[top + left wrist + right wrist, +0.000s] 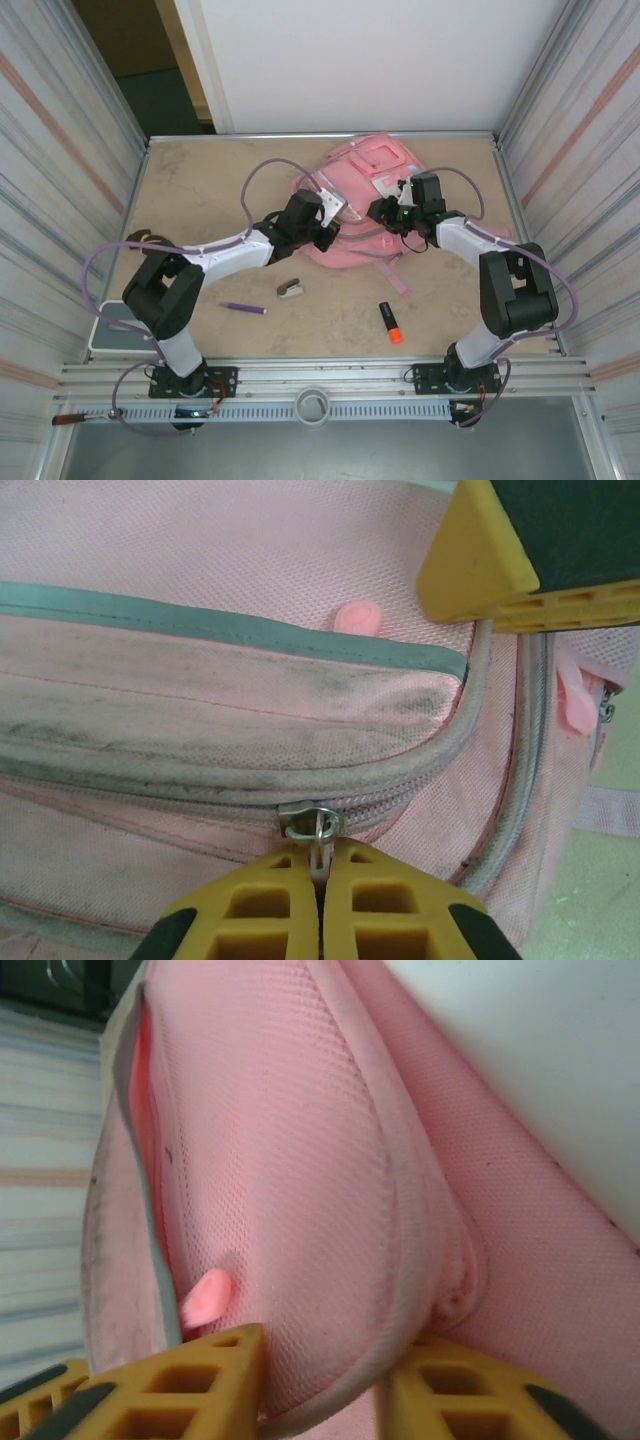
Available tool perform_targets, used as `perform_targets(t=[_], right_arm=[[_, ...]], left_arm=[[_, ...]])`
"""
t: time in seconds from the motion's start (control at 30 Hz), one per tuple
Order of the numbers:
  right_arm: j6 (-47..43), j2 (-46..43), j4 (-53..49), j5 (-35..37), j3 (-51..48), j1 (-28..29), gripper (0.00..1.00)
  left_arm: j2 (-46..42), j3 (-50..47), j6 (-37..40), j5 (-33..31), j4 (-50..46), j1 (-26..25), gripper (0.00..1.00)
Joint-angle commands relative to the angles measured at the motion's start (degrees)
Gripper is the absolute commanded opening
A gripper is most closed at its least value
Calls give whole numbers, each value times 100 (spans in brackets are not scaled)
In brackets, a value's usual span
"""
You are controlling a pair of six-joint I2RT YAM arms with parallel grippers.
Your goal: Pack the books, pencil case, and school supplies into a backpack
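Tan, speckled counter [200, 190] lay between ribbed metal side walls, with a white wall behind it. We saw the pink backpack [362, 195] lying at the far middle of the counter, its white patch facing up and both arms extended to it, one from each side.

The left gripper [326, 228] sat at the backpack's left edge. From the left wrist we saw its yellow fingers [250, 910] pressed together with no gap, pinching the small white zip pull [320, 860] that hung from a metal slider [308, 822] on a curved zip line. The right gripper [388, 212] met the bag near its middle. From the right wrist we saw its two yellow fingers closed onto a thick fold of pink fabric, one finger on each side, with a small pink tab [207, 1298] just beside the left finger.

Three of the school supplies lay loose on the near part of the counter, apart from the backpack. These were the purple pen [243, 308] beside the left arm, the white-and-brown stapler-like piece [290, 289] a little farther in, and the orange-and-black highlighter [390, 323] toward the right arm's base.
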Motion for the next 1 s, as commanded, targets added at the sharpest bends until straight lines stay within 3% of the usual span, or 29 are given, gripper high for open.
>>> perform_targets(t=[0.0,0.13,0.33,0.73,0.97], right_arm=[[-237,8,49,188,6,-126,16],[-776,-135,-297,-37,72,-307,6],[-1394,-120,-910,-622,369,-631,0],[-2030,734,-1685,-1260,1641,-27,0],[-2340,839,-2246,-1136,1852,-556,1]], left_arm=[[-90,-82,290,-409,42,-55,0],[-151,-82,588,-946,-185,82,0],[-133,-10,622,-1015,-351,538,0],[-294,-205,519,-1205,-580,600,0],[-434,-303,197,-656,-372,243,0]])
